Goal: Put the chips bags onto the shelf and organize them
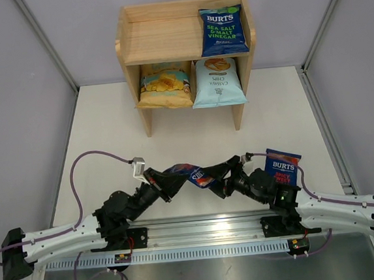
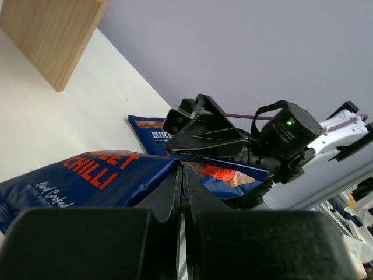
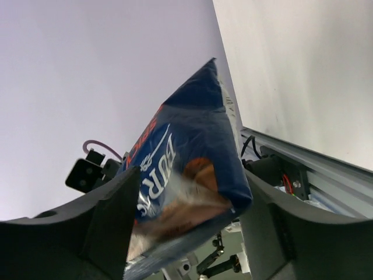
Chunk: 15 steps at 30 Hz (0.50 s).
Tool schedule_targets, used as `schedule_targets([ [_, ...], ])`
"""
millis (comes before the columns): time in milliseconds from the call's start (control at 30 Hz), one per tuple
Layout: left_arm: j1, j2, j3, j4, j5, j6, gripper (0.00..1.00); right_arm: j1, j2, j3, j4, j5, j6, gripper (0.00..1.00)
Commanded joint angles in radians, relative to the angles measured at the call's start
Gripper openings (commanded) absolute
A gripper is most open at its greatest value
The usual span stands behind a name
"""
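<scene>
Three bags sit on the shelf [image 1: 126, 44]: you have the sea salt bag [image 1: 223, 31] at the right end of its upper tier, the yellow bag [image 1: 164, 84] on the left of its lower tier, and the cassava bag [image 1: 217, 81] just beside that on the right. Well in front of the shelf, the sweet chilli bag [image 1: 193, 173] stretches between your two arms. Your left gripper [image 1: 169, 175] is clamped tight on one end of it. Your right gripper [image 1: 223, 176] has its jaws wide on either side of the other end; you cannot tell whether they press it. The spicy bag [image 1: 283, 167] lies flat on the desk [image 1: 107, 121], in front of the shelf's right end, beside the right arm.
</scene>
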Motion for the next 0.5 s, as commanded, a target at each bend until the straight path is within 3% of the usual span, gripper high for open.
schedule_targets([
  [0,-0.019,0.004,-0.009,0.147,0.043,0.058,0.00,0.013,0.031,0.035,0.099,0.038,0.006,0.69],
  [100,-0.030,0.022,-0.011,0.167,0.078,0.075,0.00,0.013,0.044,0.044,0.128,0.032,-0.026,0.51],
  [300,-0.036,-0.005,-0.014,0.087,0.020,0.064,0.00,0.013,-0.005,0.077,0.073,0.041,-0.096,0.33],
  [433,-0.036,-0.070,-0.011,-0.033,-0.061,0.020,0.61,0.012,-0.064,0.075,0.040,0.085,-0.168,0.27],
  [467,-0.036,-0.085,-0.013,-0.074,-0.083,0.009,0.70,0.013,-0.085,0.071,0.047,0.108,-0.185,0.27],
])
